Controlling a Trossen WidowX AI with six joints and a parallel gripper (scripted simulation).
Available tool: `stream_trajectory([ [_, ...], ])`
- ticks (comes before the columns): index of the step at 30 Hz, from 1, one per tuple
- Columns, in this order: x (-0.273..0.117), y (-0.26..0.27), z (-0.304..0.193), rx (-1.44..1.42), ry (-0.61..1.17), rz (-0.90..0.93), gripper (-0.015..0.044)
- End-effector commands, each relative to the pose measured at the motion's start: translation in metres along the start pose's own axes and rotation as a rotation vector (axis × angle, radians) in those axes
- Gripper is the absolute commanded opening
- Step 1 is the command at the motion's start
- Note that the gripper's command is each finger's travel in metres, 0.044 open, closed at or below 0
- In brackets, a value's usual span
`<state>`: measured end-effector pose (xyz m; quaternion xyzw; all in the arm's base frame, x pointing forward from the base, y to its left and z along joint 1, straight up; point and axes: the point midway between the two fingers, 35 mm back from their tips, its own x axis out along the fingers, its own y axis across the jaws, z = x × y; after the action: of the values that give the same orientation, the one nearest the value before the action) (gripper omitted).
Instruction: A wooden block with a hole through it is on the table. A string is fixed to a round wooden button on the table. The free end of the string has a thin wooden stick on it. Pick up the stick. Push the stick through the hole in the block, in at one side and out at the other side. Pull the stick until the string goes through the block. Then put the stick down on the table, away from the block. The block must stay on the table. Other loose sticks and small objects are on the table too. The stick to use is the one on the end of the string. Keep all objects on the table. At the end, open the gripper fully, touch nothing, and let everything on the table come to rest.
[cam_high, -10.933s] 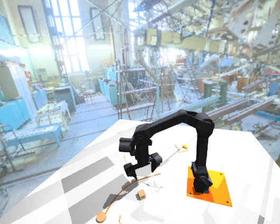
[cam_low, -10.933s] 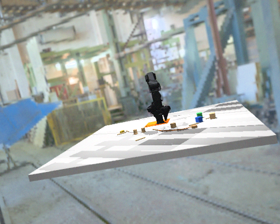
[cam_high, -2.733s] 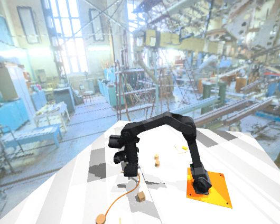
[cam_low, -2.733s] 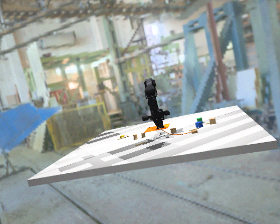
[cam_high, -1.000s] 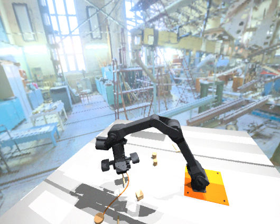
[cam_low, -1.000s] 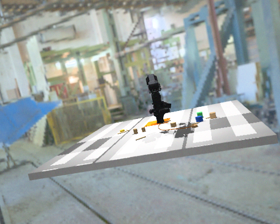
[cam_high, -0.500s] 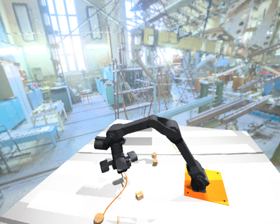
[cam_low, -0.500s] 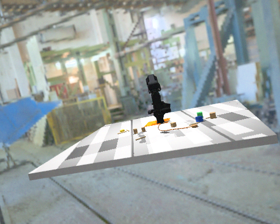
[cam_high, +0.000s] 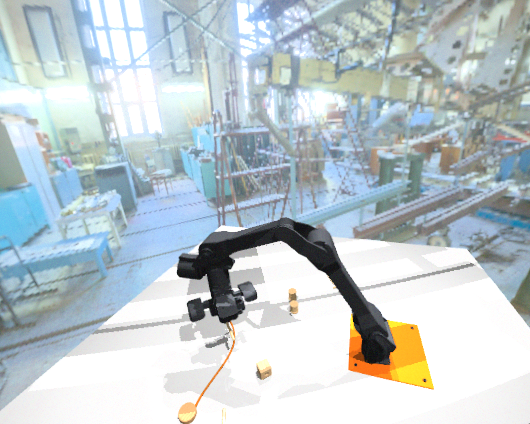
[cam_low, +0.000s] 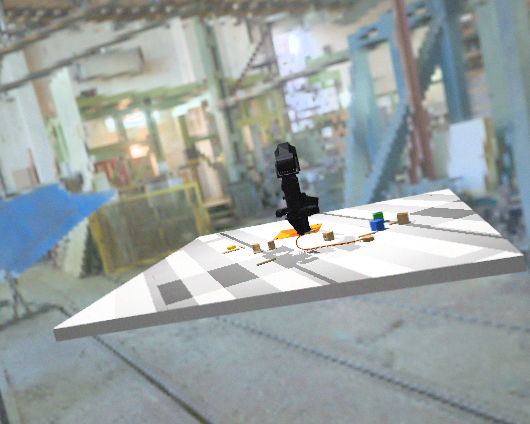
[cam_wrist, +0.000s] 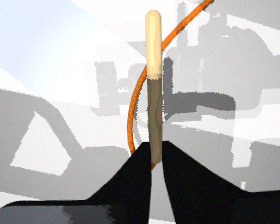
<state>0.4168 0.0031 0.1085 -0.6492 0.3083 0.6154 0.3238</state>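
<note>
The wooden block (cam_high: 263, 369) (cam_low: 328, 235) stands on the table; its hole is too small to make out clearly. The round button (cam_high: 187, 413) (cam_low: 367, 238) lies on the table, and the orange string (cam_high: 220, 369) (cam_wrist: 132, 115) runs from it in a curve up to the gripper. My gripper (cam_high: 229, 322) (cam_wrist: 155, 148) is shut on the thin wooden stick (cam_wrist: 154, 45) near its string end. The stick's rounded free end points away from the fingers. In the top view the gripper is above the table, beyond and left of the block; the string passes left of the block, outside it.
Two small wooden cylinders (cam_high: 292, 294) (cam_high: 294, 307) stand right of the gripper in the top view. A loose stick (cam_high: 224, 416) lies near the button. Another loose stick (cam_low: 266, 261), a green cube (cam_low: 377, 215), a blue cube (cam_low: 377, 225) and a wooden cube (cam_low: 402, 218) show in the exterior view.
</note>
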Motion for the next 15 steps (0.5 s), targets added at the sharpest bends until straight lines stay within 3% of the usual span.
stream_trajectory([
  [1,0.001,0.001,-0.006,-0.001,0.004,0.007,0.0000],
  [15,0.001,0.001,-0.025,-0.001,0.008,0.007,0.0000],
])
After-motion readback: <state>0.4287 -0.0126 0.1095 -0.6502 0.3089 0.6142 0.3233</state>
